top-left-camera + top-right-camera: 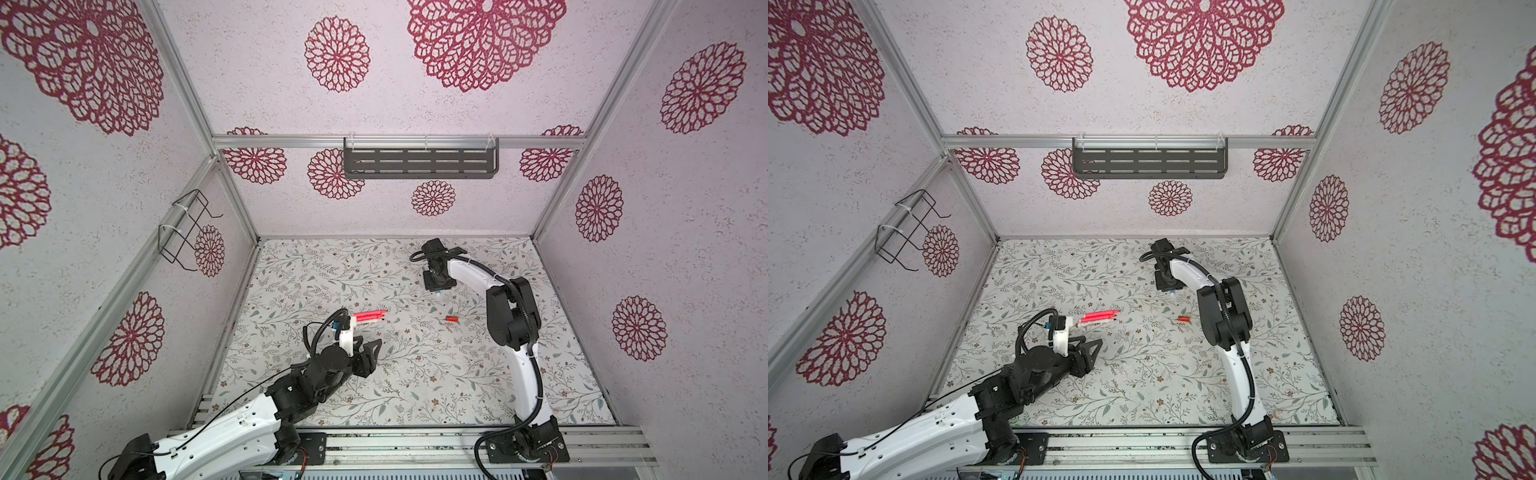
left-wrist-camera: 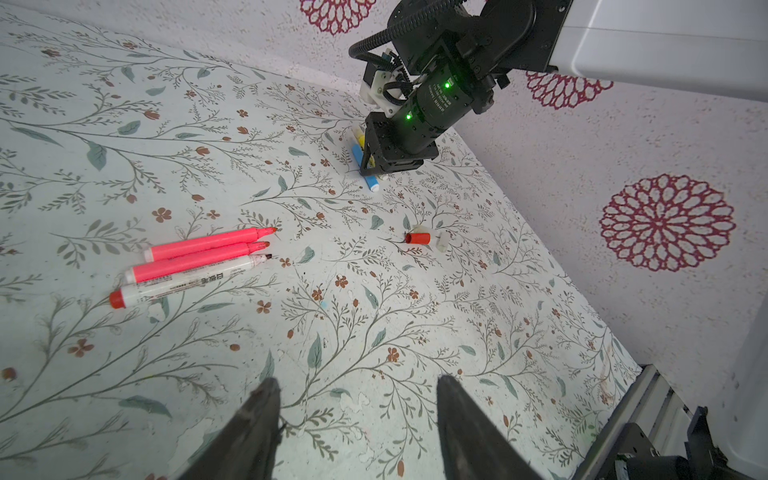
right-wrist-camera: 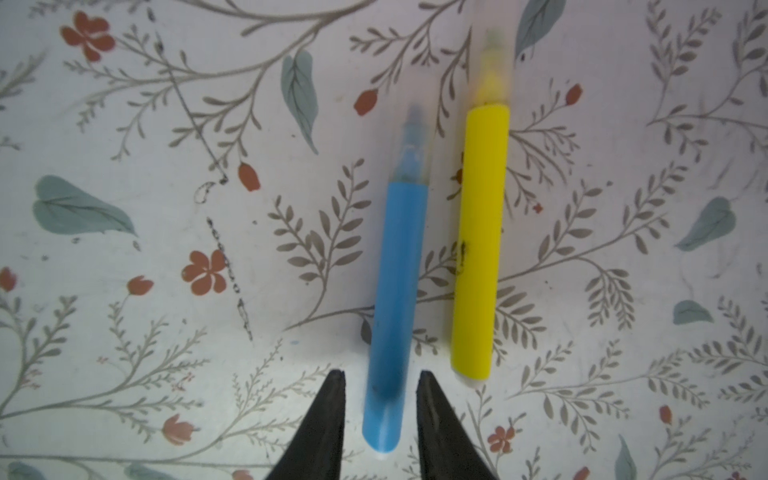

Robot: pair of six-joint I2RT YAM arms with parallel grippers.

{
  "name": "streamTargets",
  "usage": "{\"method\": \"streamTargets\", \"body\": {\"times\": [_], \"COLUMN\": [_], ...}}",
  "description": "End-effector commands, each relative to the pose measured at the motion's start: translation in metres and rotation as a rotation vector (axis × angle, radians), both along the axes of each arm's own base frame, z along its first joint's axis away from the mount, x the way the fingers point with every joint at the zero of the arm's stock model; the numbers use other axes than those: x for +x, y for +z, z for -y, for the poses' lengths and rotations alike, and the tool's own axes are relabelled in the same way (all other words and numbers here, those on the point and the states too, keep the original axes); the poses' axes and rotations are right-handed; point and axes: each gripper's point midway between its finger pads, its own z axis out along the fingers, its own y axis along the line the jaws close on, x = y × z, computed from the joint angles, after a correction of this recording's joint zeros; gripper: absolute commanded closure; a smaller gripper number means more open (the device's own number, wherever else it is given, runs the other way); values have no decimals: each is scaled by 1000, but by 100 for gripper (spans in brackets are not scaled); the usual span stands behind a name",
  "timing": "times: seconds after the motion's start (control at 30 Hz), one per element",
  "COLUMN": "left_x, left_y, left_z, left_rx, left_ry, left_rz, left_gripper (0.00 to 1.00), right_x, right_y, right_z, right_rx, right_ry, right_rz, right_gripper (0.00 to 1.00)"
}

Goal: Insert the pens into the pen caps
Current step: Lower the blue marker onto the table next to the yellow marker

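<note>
**A:** How far along is the capping?

**B:** Two of five look done, by my reading. The blue pen and the yellow pen lie side by side on the bench. Each seems to have a clear cap over its tip, though that end is blurred in the right wrist view.

**A:** What is the right hand doing?

**B:** The right hand is low over the bench, with a finger on either side of the blue pen's rear end. A sliver of bench shows on each side, so I read the jaws as slightly open, straddling the pen rather than pinching it. The yellow pen lies just outside one finger.

**A:** And the left hand?

**B:** The left hand is open and empty, hanging above the bench. Ahead of it and off to one side lie a pink pen, a second pink pen and a white pen. They are pressed together, with bare tips all pointing the same way. The white one has a red plug on its rear end.

**A:** Are there caps for those?

**B:** A red cap lies further ahead of the left hand, between it and the right hand and well apart from the three pens. A loose clear cap sits just beside it. There may be another behind it, but it is too small to be sure.

**A:** So what remains?

**B:** Three pens need caps. Going by the matching plug, I'd guess the red cap belongs to the white pen.
</note>
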Motion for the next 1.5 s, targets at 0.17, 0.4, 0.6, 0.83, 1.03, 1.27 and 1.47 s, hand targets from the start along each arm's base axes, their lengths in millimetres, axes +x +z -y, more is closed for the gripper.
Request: {"method": "streamTargets", "body": {"times": [0.17,0.4,0.6,0.83,1.03,1.27,1.47], "left_x": [0,-1,-1,1,1,2,2], "left_y": [-3,-3,-4,-4,-5,-5,-5], "left_z": [-2,-4,-5,-7,-7,-6,-6], "left_rx": [10,7,12,20,25,28,27], "left_ry": [8,10,15,24,26,26,23], "left_rz": [7,6,9,18,20,21,22], "left_gripper": [38,38,39,39,39,39,39], "right_x": [-2,-5,-4,3,12,18,19], "right_y": [-3,-14,-20,-22,-21,-20,-14], "right_z": [6,4,6,14,22,31,29], "right_rx": [-28,-24,-31,-52,-67,-94,-81], "right_ry": [-26,-18,-19,-38,-53,-65,-62], "right_rz": [-3,-25,-32,-24,-17,-17,-6], "right_gripper": [70,75,77,81,81,81,80]}}
